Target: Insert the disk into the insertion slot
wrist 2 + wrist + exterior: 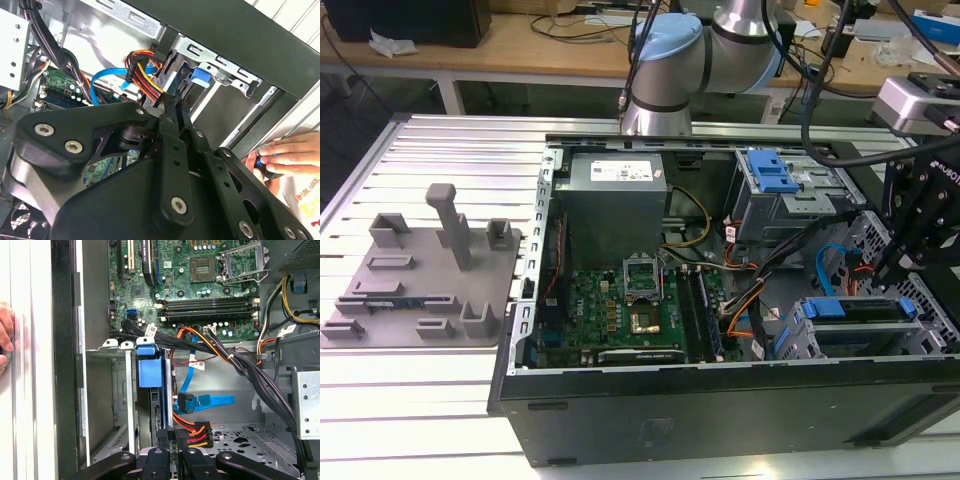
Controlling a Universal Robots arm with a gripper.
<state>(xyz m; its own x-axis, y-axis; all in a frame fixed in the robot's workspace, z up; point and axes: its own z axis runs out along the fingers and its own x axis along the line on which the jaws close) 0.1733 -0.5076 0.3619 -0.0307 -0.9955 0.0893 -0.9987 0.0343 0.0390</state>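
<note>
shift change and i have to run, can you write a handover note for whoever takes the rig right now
Pincer: low inside the open case, right at the near end of the disk. Whether it is gripping cannot be told.
Disk: edge-on in the first wrist view, its blue carrier standing in the insertion slot of the small grey cage.
Done: the disk has entered the slot.
Left: full seating is unconfirmed, since the depth does not show.
Note: a person's hand is just outside the case.
</note>
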